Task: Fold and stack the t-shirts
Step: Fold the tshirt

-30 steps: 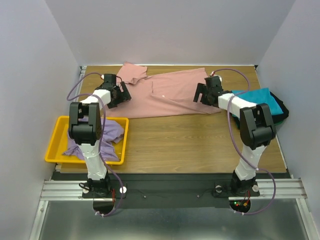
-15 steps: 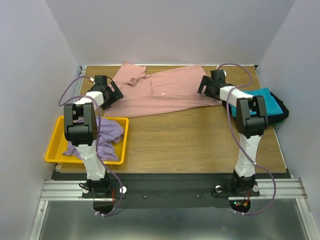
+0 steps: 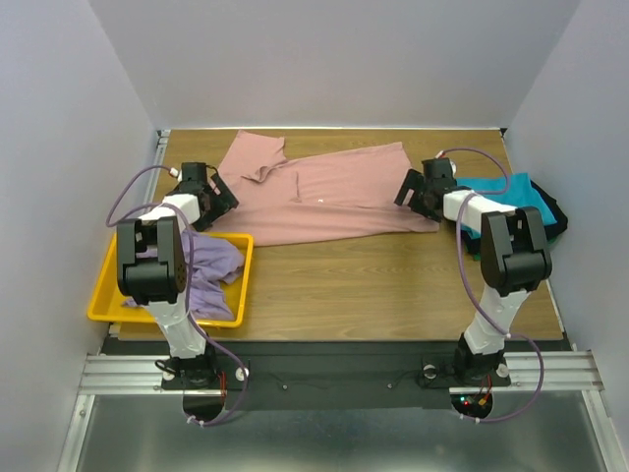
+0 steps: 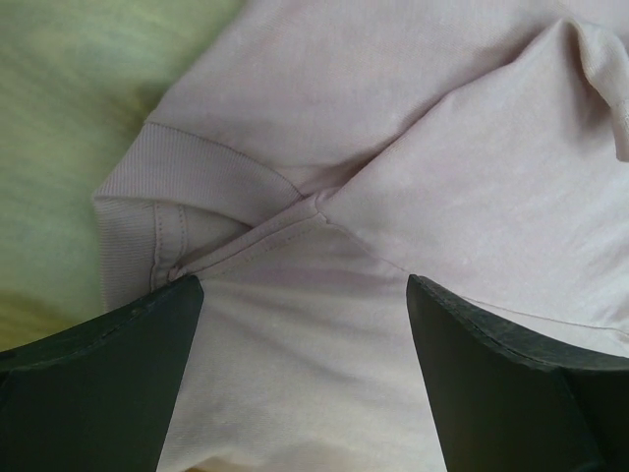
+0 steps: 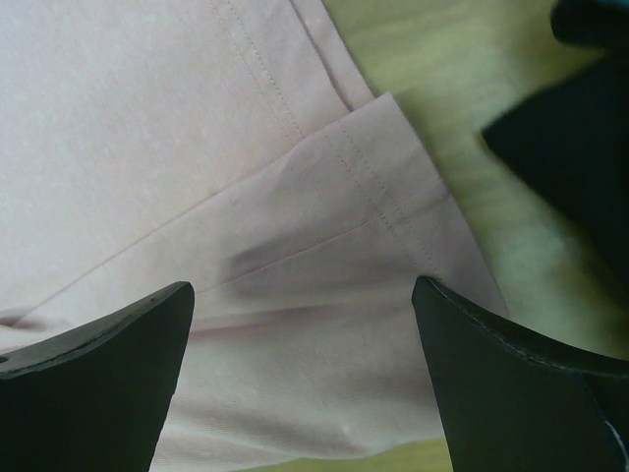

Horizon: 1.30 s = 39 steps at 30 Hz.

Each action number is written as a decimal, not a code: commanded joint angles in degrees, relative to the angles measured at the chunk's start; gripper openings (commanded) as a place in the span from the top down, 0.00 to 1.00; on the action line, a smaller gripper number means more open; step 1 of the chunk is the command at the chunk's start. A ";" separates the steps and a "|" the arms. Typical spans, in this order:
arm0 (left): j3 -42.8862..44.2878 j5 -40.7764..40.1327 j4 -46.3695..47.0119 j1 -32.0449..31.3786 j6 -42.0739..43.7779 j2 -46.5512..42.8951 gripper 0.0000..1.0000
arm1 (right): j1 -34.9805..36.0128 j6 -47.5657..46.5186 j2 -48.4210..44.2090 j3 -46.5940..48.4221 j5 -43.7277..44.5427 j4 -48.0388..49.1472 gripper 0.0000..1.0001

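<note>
Dusty pink t-shirt (image 3: 319, 192) lies spread flat on the far middle of the wooden table (image 3: 373, 275), collar end toward the left and hem toward the right, with a small light chest print showing. A few folds sit at the collar and along the near edge. The left gripper (image 3: 224, 197) is over the shirt's left end. In the left wrist view its dark fingers (image 4: 98, 383) are spread wide above the collar and a shoulder seam with no cloth pinched between them; whether the tips touch the fabric can't be told. The right gripper (image 3: 405, 192) is at the shirt's near-right hem corner, and the right wrist view shows its jaws also spread wide over the stitched hem, gripping nothing. A teal t-shirt (image 3: 511, 192) lies on top of a black t-shirt (image 3: 555, 214) at the right edge of the table, just beside the right arm and apart from the pink one. A yellow bin (image 3: 103, 295) sits at the near left of the table with a lavender t-shirt (image 3: 211, 265) crumpled inside it, filling most of the bin. Part of that shirt is hidden behind the left arm.
</note>
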 commanded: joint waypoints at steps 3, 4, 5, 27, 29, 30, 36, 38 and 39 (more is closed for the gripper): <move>0.78 -5.45 -8.63 1.30 1.13 -4.11 0.02 | -1.77 -2.16 -3.68 -1.00 1.17 -5.88 0.00; 2.10 -5.63 -9.24 1.12 1.30 -4.29 0.01 | -1.77 -2.60 -3.77 -0.03 0.91 -5.97 0.00; 4.89 -5.98 -10.20 0.34 1.83 -4.82 0.01 | -1.77 -3.39 -3.85 1.72 0.04 -6.05 0.00; 40.52 5.97 -17.52 -15.92 13.26 18.38 0.01 | -0.19 -6.83 -5.79 3.32 -3.57 -6.14 0.00; 40.78 5.89 -16.63 -16.63 13.26 20.13 0.01 | -0.19 -6.91 -5.61 3.40 -3.66 -6.14 0.00; 41.13 5.62 -16.63 -16.63 13.17 20.84 0.01 | -0.19 -6.91 -5.61 3.40 -3.49 -6.23 0.00; 46.66 1.66 -17.34 -15.84 12.38 26.02 0.02 | -0.19 -7.09 -6.14 2.53 -3.14 -6.14 0.00; 50.00 1.75 -17.07 -14.88 12.38 27.43 0.01 | -0.28 -7.18 -6.14 2.35 -3.05 -6.14 0.00; 53.06 2.01 -17.59 -14.61 12.47 29.18 0.01 | -0.19 -7.18 -6.14 2.44 -2.87 -6.23 0.00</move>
